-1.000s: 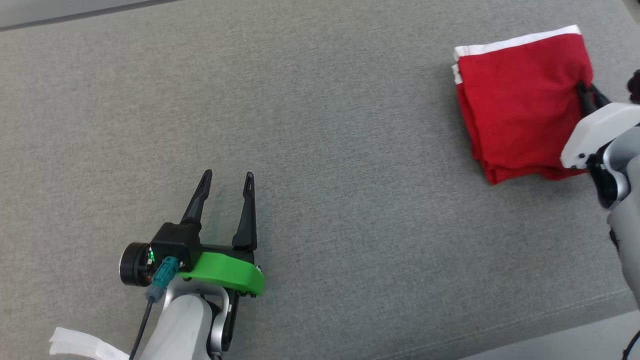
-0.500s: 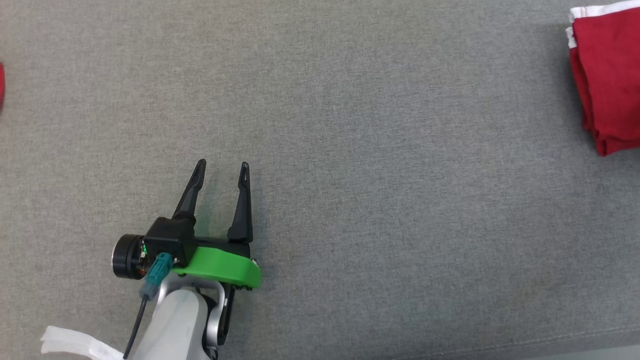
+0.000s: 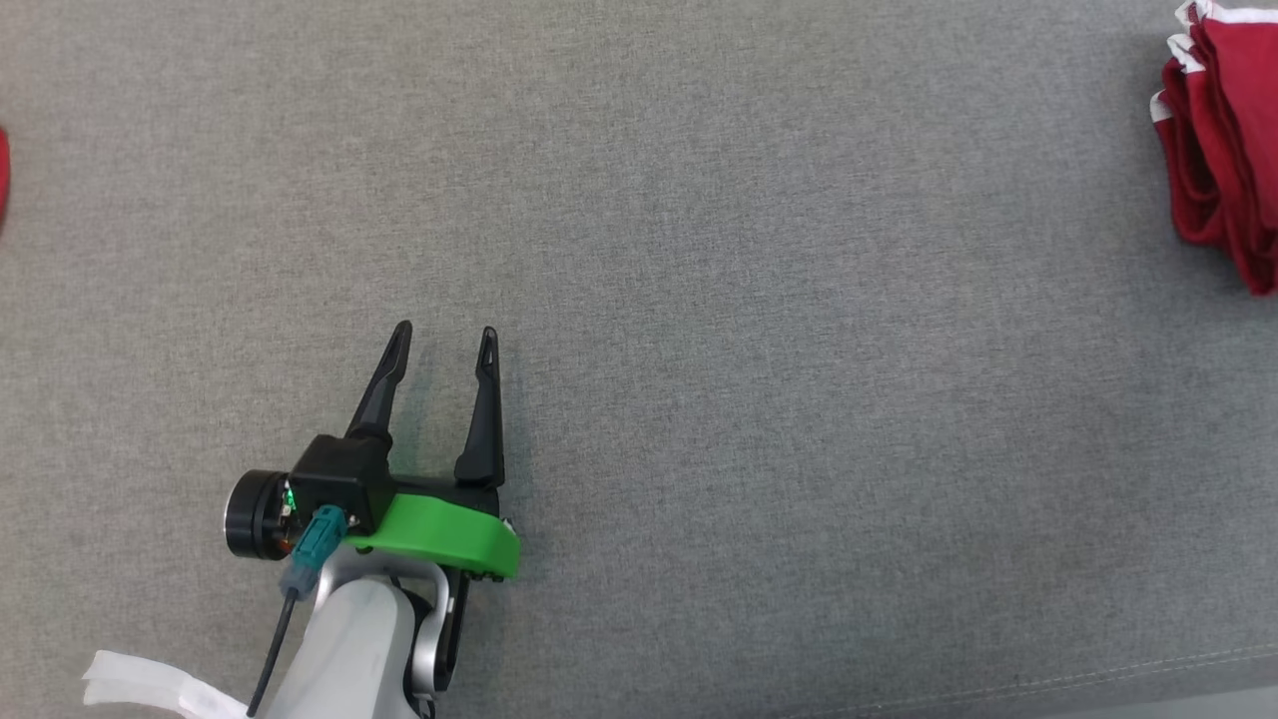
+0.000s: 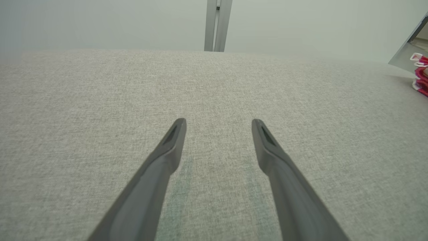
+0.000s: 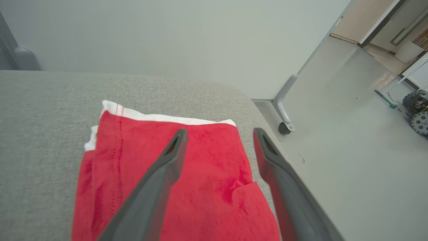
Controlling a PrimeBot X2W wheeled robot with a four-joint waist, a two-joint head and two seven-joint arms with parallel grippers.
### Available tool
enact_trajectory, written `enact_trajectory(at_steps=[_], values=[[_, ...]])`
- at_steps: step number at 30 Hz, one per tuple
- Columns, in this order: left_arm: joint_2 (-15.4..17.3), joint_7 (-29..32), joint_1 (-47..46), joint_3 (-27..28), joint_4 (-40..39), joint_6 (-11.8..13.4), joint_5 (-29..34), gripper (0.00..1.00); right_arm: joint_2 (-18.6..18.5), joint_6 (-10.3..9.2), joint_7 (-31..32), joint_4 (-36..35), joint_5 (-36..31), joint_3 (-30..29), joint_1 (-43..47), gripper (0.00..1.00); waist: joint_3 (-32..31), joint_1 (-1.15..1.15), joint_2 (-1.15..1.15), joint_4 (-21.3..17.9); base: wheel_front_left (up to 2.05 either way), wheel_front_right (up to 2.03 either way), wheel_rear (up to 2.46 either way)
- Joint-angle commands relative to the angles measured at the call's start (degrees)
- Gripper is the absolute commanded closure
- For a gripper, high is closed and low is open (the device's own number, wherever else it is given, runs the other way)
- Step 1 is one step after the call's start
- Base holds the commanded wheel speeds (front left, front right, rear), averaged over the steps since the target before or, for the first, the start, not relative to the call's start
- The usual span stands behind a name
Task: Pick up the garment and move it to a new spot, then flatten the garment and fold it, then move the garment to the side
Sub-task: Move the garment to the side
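The folded red garment (image 5: pixel 200 174) with a white hem lies on the grey cushion (image 5: pixel 40 134), close to its rounded end. My right gripper (image 5: pixel 219 132) hangs over it, open, both fingers spread above the red cloth and nothing pinched between them. In the head view the garment (image 3: pixel 1223 150) is cut off by the right edge and its layers look rumpled. My left gripper (image 3: pixel 442 330) rests open low over bare cushion at the lower left, far from the garment. In the left wrist view the left gripper (image 4: pixel 219 122) holds nothing, and the garment (image 4: pixel 422 77) shows at the far right.
Beyond the cushion's end in the right wrist view the floor (image 5: pixel 334 167) drops away, with a metal leg on a caster (image 5: pixel 284 128) and a wheeled machine (image 5: pixel 418 110) further off. A sliver of something red (image 3: pixel 2 180) touches the head view's left edge.
The head camera has swung left, so the garment now sits at the right edge and the right arm has left that view. The garment's edge looks more bunched. The left gripper has moved a little.
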Motion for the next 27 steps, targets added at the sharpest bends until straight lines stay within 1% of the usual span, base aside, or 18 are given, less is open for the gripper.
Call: enact_trajectory(at_steps=[1,3,8,12,14,17,20,22,27], values=[[0.0,0.0,-0.5,0.3,0.4,0.2,-0.7,0.00,1.2,-0.08,-0.7,-0.5,-0.4,0.4,-0.4,0.00,-1.4,0.00,0.00,-0.5,0.00,0.00,0.00],[-0.1,0.0,-0.5,0.6,0.6,0.2,-1.0,0.00,2.7,-0.08,-1.3,-0.9,-0.1,1.0,-0.3,0.00,-2.5,0.00,0.00,-0.7,0.00,0.00,0.00],[-0.5,0.0,-0.5,2.0,2.2,0.3,-2.1,0.00,6.3,-0.08,-2.4,-2.4,1.4,5.2,1.2,0.00,-6.7,0.00,0.00,-0.9,0.00,0.00,0.00],[-0.7,0.0,0.3,3.4,3.9,0.4,-2.6,0.00,9.6,-0.08,-3.2,-4.2,5.3,8.5,3.2,0.00,-10.3,0.00,0.00,-0.8,0.00,0.00,0.00],[-0.8,0.0,1.1,4.2,4.9,0.5,-3.0,0.00,11.9,-0.07,-3.5,-5.9,7.5,11.2,5.0,0.00,-12.3,0.00,0.00,-0.6,0.00,0.00,0.00],[-1.0,0.0,2.3,5.5,6.3,0.6,-3.4,0.00,13.7,-0.08,-3.9,-9.8,10.1,14.7,9.4,0.00,-15.3,0.00,0.00,-0.1,0.00,0.00,0.00],[-1.1,0.0,3.7,6.2,6.8,0.4,-3.6,0.00,15.2,-0.08,-4.1,-14.4,11.8,16.7,14.4,0.00,-17.6,0.00,0.00,0.6,0.00,0.00,0.00],[-1.1,0.0,4.6,6.6,7.0,0.4,-3.7,0.00,15.9,-0.07,-4.1,-17.4,12.0,17.0,18.0,0.00,-18.8,0.00,0.00,1.1,0.00,0.00,0.00],[-1.2,0.0,7.6,7.4,6.4,0.0,-3.2,0.00,19.4,-0.07,-4.1,-27.7,13.3,15.3,29.4,0.00,-21.4,0.00,0.00,2.8,0.00,0.00,0.00]])
